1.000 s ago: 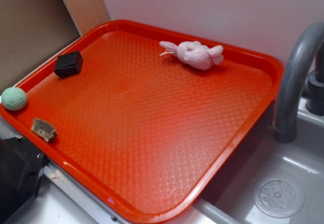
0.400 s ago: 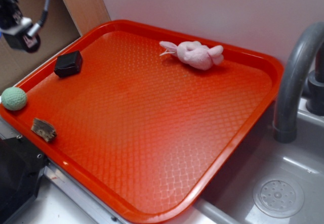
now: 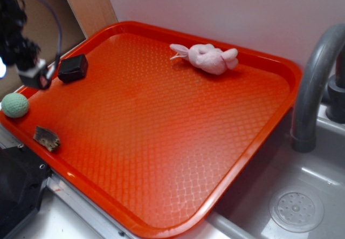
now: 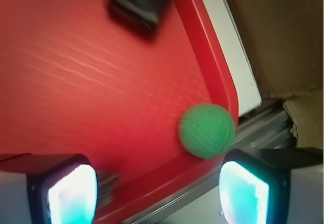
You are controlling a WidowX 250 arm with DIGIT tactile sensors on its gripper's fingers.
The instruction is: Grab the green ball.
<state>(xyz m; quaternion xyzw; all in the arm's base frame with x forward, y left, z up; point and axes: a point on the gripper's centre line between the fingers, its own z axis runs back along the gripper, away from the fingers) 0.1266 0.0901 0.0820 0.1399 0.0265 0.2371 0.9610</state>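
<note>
The green ball is a small pale mint knitted ball resting in the near-left corner of the orange tray. My gripper hangs in the air just above and behind the ball, between it and the black block. In the wrist view the green ball lies against the tray rim, ahead of my open gripper and closer to the right pad. Nothing is between the pads.
A pink plush bunny lies near the tray's far edge. A brown ragged scrap sits on the near-left rim. A grey faucet and sink drain are to the right. A wall and cardboard panel stand behind.
My gripper came into view from the upper left and has dropped lower and slightly right, now close over the ball. The objects on the tray have not moved.
</note>
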